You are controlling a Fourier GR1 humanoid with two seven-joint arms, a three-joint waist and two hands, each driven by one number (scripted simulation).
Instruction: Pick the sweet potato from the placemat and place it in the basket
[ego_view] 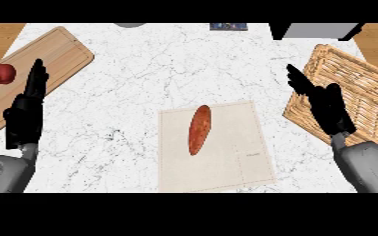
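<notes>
Our left hand (23,112) and right hand (328,107): fingers straight, empty, at the counter's (170,65) side edges. Sweet potato (199,129) lies on placemat (236,155) near front edge. Likely stiff, light, tapered; we'd grasp its thick middle.

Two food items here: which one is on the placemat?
The long orange sweet potato, at centre on the pale placemat. The round red item sits on the wooden cutting board at the view's left edge.
</notes>
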